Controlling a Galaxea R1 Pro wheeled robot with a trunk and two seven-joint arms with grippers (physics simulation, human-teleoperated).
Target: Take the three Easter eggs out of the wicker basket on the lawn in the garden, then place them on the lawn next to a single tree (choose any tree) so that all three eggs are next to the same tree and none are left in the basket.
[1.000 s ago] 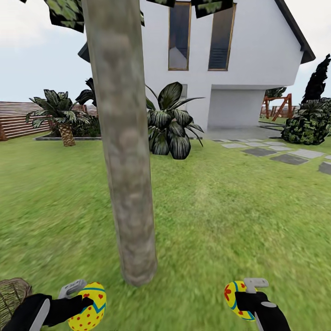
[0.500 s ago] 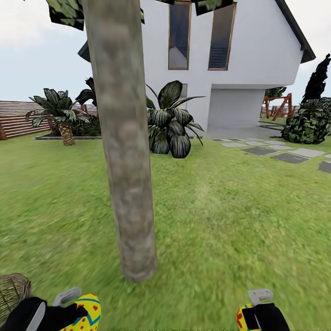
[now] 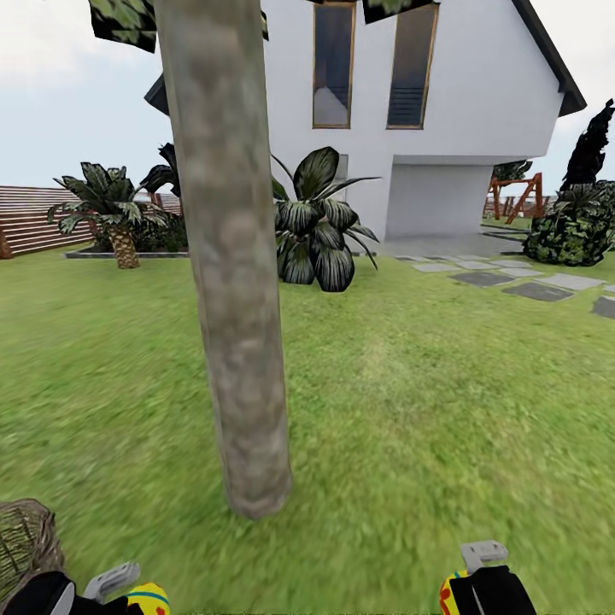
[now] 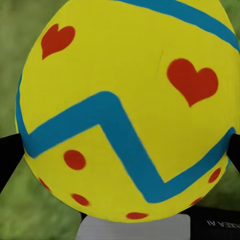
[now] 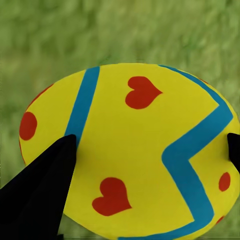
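The tree [image 3: 235, 325] stands close ahead on the lawn [image 3: 427, 410], its grey-beige trunk meeting the grass just beyond my arms. My left gripper [image 3: 128, 595] is shut on an Easter egg [image 3: 149, 601], low to the left of the trunk's foot. In the left wrist view this yellow egg [image 4: 120, 105], with red hearts and a blue zigzag, sits between black fingers [image 4: 7, 160]. My right gripper [image 3: 465, 589] is shut on a second egg [image 3: 447, 594], low to the trunk's right; it is over grass in the right wrist view [image 5: 140, 150]. The wicker basket [image 3: 21, 542] is at my far left, its inside hidden.
A white house [image 3: 427, 111] stands behind the lawn. A broad-leaved plant [image 3: 316, 226] and a short palm [image 3: 115, 213] lie beyond the trunk. Grey paving slabs [image 3: 521, 286] and a dark bush [image 3: 572, 231] are at the right. Open grass spreads right of the trunk.
Both arms have dropped toward the grass. The two eggs have sunk almost out of the head view's lower edge. The tree and basket have stayed put.
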